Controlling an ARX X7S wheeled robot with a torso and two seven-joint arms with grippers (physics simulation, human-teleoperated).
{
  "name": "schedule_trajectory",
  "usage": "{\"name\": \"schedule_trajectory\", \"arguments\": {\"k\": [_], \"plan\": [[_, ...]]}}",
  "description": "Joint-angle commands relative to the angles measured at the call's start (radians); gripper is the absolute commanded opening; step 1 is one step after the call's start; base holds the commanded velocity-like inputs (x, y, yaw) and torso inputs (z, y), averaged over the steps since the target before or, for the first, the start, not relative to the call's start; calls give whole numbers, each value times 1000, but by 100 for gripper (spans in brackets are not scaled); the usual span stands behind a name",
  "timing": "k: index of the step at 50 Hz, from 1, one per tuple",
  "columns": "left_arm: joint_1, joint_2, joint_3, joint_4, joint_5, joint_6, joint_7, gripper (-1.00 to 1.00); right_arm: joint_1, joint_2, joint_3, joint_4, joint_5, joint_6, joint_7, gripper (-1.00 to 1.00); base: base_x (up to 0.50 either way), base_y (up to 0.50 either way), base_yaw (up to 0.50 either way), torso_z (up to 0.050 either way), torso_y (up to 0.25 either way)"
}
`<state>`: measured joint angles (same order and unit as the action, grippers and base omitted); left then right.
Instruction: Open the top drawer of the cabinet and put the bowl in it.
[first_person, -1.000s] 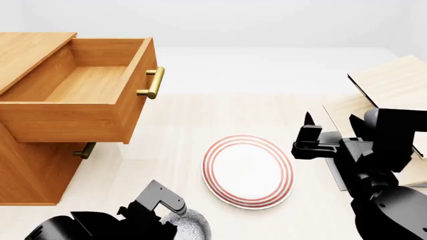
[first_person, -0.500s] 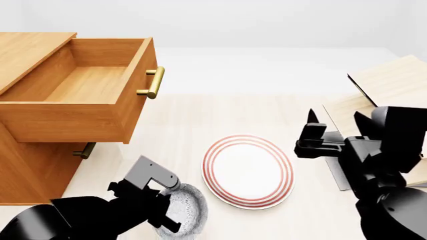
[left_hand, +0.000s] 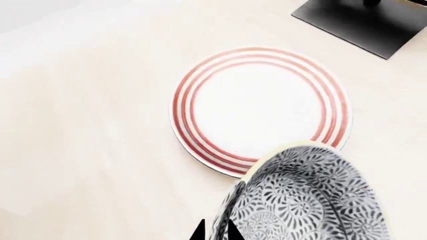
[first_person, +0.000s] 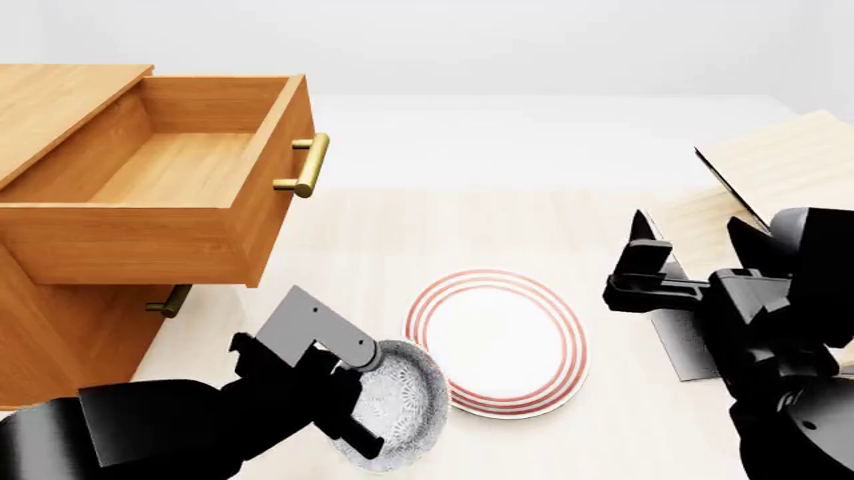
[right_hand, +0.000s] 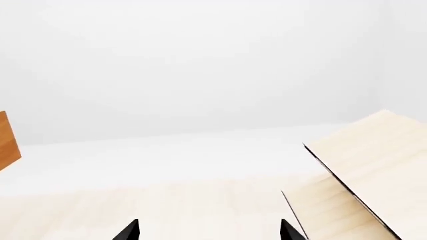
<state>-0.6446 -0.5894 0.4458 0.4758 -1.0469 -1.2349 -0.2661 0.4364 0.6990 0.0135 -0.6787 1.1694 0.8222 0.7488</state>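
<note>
Since a second ago, the small deep white bowl with dark speckled floral pattern (first_person: 396, 402) has been lifted and carried up beside the flat red-ringed white plate (first_person: 505, 340), its rim overlapping the plate's edge in the left wrist view. The left hand (left_hand: 215, 231) is closed on the bowl's rim. The right hand (right_hand: 210, 231) is held wide apart, empty. The orange-brown wooden top drawer (first_person: 174, 170) with its brass bar handle (first_person: 307, 166) is pulled out of the cabinet (first_person: 54, 340), so only the transfer is judged to remain.
</note>
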Motion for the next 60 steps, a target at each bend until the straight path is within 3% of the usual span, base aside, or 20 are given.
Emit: {"name": "schedule_trajectory", "arguments": {"k": [1, 17, 28, 46, 60], "plan": [[-71, 30, -55, 90, -110, -63, -70, -100, -42, 29, 59, -20, 25, -19, 12, 100, 0, 0, 0, 0, 0], [-245, 101, -121, 120, -325, -161, -227, -100, -128, 77, 177, -64, 77, -51, 38, 100, 0, 0, 0, 0, 0], [-431, 156, -140, 34, -419, -182, -321, -100, -127, 91, 202, -87, 116, -53, 60, 100, 0, 0, 0, 0, 0], [-712, 232, -169, -106, -478, -149, -411, -100, -123, 94, 199, -92, 122, -56, 64, 100, 0, 0, 0, 0, 0], [-916, 237, -163, -311, -359, -105, -435, -100, -117, 99, 199, -93, 134, -57, 71, 100, 0, 0, 0, 0, 1]]}}
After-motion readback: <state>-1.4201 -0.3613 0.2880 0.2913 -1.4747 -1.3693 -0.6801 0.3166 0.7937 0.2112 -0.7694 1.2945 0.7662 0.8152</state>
